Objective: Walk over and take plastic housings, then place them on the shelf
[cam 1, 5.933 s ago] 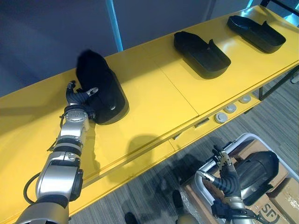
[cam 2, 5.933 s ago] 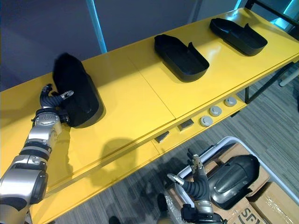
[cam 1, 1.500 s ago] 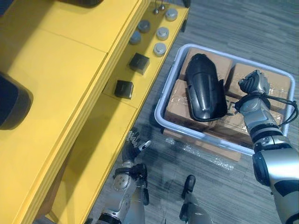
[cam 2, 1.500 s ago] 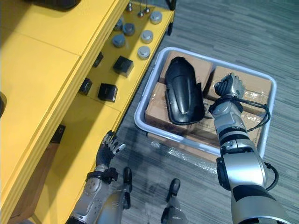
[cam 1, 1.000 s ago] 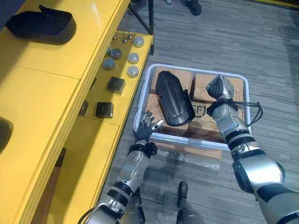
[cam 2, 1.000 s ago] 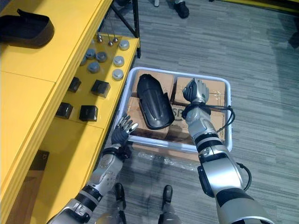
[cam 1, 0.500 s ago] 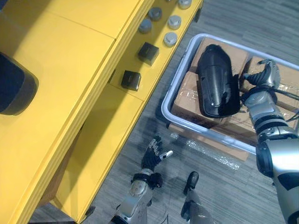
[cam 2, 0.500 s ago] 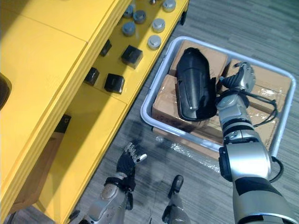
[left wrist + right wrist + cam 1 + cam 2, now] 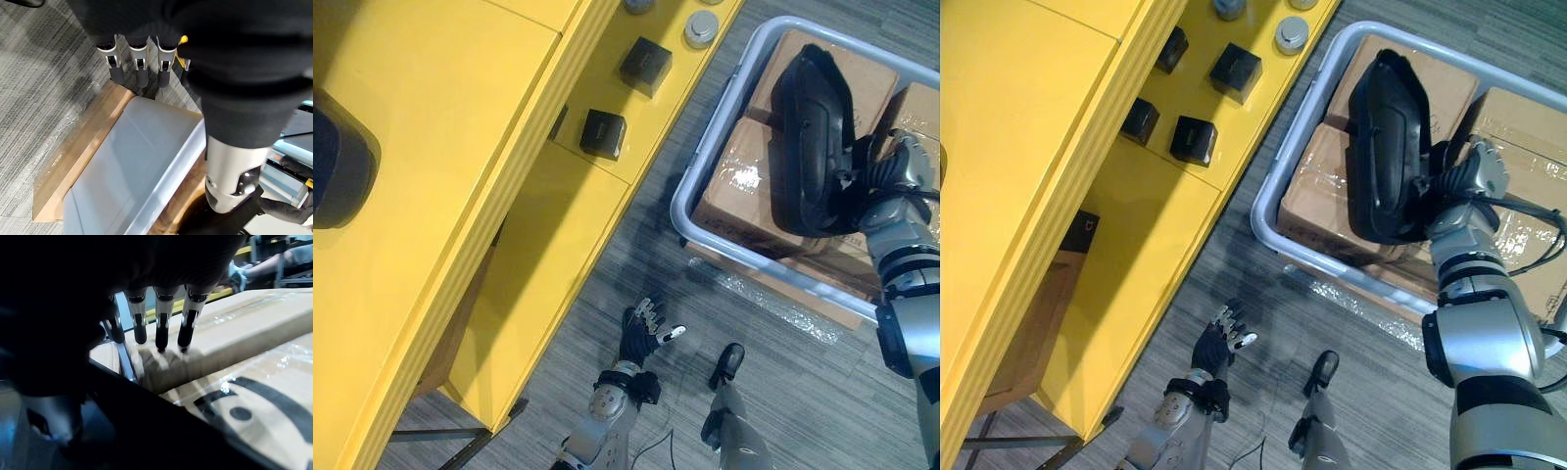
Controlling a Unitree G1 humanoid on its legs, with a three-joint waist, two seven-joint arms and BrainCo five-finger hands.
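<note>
A black plastic housing (image 9: 811,137) lies tilted on cardboard boxes (image 9: 744,181) inside a light grey bin (image 9: 700,166). My right hand (image 9: 893,182) is at the housing's right edge and touches it. In the right wrist view its fingers (image 9: 161,328) are straight, with the tips on a box and the dark housing (image 9: 146,431) close beside them. Low over the floor, my left hand (image 9: 642,333) is open and holds nothing. Another black housing (image 9: 337,166) rests on the yellow shelf (image 9: 450,108) at the left edge.
The shelf's lower yellow ledge (image 9: 568,225) carries black blocks (image 9: 603,132) and grey discs (image 9: 702,27) and runs right beside the bin. The left wrist view shows the bin's corner (image 9: 146,166) and a cardboard edge (image 9: 83,156). Grey carpet (image 9: 773,343) lies between the hands.
The camera has shifted closer to the bin. My right hand has moved in against the housing's right edge, and the housing now sits more tilted. The left hand stays low and open.
</note>
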